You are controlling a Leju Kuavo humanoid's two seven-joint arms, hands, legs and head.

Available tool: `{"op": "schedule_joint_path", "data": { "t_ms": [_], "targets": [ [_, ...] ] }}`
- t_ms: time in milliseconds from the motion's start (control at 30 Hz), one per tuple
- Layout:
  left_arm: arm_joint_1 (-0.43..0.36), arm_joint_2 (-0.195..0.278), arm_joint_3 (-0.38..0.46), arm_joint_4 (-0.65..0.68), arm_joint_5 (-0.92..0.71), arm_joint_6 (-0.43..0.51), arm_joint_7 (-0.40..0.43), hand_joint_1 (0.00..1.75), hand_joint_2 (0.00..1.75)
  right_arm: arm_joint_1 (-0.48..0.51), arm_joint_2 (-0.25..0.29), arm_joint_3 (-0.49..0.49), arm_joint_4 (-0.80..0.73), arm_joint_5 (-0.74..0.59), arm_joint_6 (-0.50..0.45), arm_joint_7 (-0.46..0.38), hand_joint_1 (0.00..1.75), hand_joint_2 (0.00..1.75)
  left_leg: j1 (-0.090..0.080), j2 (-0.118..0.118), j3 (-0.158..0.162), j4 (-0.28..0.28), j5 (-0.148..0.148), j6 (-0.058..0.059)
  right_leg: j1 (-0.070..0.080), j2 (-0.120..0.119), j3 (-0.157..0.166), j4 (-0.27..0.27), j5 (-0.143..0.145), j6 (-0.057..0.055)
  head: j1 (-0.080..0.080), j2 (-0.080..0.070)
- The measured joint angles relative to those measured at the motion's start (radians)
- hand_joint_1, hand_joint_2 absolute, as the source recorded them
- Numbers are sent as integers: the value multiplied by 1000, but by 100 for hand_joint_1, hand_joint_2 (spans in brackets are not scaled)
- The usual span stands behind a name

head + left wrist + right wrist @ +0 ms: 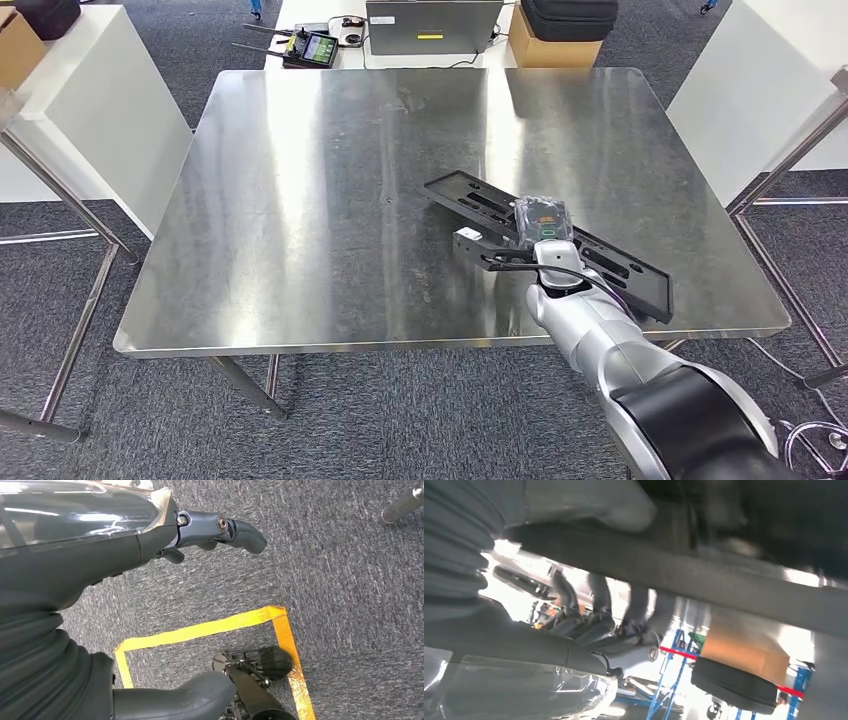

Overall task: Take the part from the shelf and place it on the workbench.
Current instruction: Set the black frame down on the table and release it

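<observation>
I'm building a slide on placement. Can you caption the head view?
Right hand holds the black slotted part on the steel workbench.

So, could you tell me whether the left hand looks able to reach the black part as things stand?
Probably not: the left hand hangs over the carpet, while the black part lies on the workbench under the right hand.

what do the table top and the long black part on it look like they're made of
Table top: sheet metal, likely steel, with a dull brushed shine; it gives blurred reflections and glare streaks. Black part: matte, flat, with slots cut through; plastic or coated metal, cannot tell which. The right hand holds it.
</observation>
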Motion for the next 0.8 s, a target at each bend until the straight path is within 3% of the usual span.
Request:
{"op": "schedule_joint_path", "data": {
  "t_ms": [133,633,700,800],
  "targets": [
    [-2,0,0,0,-1,-5,4,0,0,5,-12,-14,6,7,-7,0,0,0,0,0,0,0,0,0,0,0,0,0,0,0,0,0],
    [-2,0,0,0,-17,2,13,0,0,8,-17,-64,8,56,-33,-25,0,0,0,1,0,0,0,0,0,0,0,0,0,0,0,0],
    [-2,0,0,0,-22,6,12,0,0,11,-14,-85,4,18,-76,-86,0,0,0,0,0,0,0,0,0,0,1,0,0,0,0,0],
    [-1,0,1,0,-25,15,8,0,0,20,3,-159,-18,-134,-152,-265,0,0,0,1,0,0,0,0,1,0,1,0,0,0,0,0]
  ]
}}
